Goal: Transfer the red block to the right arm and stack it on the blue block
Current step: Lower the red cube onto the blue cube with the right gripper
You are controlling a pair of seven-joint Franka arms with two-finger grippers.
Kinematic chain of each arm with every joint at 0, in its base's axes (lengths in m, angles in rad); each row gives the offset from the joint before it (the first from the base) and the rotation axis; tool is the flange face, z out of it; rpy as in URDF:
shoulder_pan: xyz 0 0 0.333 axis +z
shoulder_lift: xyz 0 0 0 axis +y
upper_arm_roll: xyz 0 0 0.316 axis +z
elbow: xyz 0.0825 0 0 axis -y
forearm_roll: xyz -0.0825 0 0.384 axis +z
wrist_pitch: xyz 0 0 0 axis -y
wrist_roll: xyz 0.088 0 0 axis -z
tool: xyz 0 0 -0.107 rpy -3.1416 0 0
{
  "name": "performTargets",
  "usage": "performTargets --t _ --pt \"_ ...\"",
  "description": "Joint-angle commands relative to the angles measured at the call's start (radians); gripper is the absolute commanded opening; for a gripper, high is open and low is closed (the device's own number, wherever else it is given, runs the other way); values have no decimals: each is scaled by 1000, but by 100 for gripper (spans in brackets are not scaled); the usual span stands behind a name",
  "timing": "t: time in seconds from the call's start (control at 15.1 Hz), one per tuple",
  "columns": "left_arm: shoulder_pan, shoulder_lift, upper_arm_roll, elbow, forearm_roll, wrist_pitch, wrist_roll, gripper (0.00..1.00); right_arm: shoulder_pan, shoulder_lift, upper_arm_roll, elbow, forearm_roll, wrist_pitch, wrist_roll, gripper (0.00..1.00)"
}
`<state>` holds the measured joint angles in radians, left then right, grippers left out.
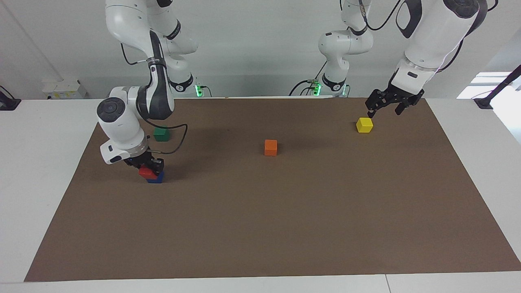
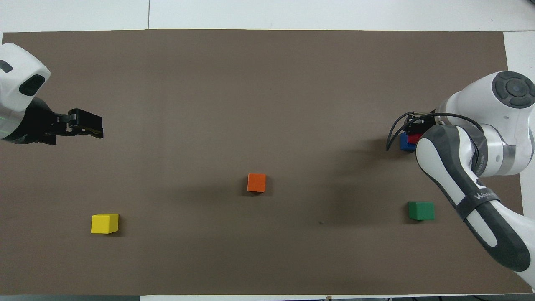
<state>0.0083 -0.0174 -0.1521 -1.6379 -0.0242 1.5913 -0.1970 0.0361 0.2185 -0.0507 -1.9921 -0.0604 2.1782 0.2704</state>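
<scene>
Facing view: right gripper (image 1: 149,166) is low over the blue block (image 1: 156,178) at the right arm's end of the brown mat (image 1: 285,211), fingers clamped on the red block (image 1: 147,172). Red block sits tilted against the top of the blue block, overhanging its edge rather than squared up; whether it fully rests on it cannot be told. Blue block is on the mat, mostly hidden under the red one and the gripper. Right arm (image 1: 122,126) bends down over this spot, its wrist cable (image 1: 179,140) looping just beside the dark green cube (image 1: 161,134), which lies nearer to the robots than the stack. Overhead, the arm's forearm (image 2: 464,188) covers most of the pair, only slivers of red (image 2: 413,138) and blue (image 2: 404,143) show by the gripper (image 2: 418,125). Orange cube (image 1: 270,147) sits mid-mat, well apart from everything. Yellow cube (image 1: 364,125) lies toward the left arm's end. Left gripper (image 1: 384,108) hangs in the air above the mat near the yellow cube, jaws spread wide, nothing in them, not touching the cube; the left arm waits. White table (image 1: 40,134) surrounds the mat.
</scene>
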Motion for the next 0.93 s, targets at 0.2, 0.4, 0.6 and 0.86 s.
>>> performTargets --t 0.2,0.4,0.6,0.86 --pt "9 -23 6 -31 -13 16 5 100 -7 -30 6 -49 -15 11 6 0" --pt "7 -23 6 -31 -13 16 5 100 -8 -31 5 -54 -15 17 4 0" --pt "9 -23 6 -31 -13 16 5 100 -8 -31 5 -59 -15 17 6 0" --pt "7 -23 5 -31 -13 16 5 100 -7 -36 6 -59 -15 9 6 38"
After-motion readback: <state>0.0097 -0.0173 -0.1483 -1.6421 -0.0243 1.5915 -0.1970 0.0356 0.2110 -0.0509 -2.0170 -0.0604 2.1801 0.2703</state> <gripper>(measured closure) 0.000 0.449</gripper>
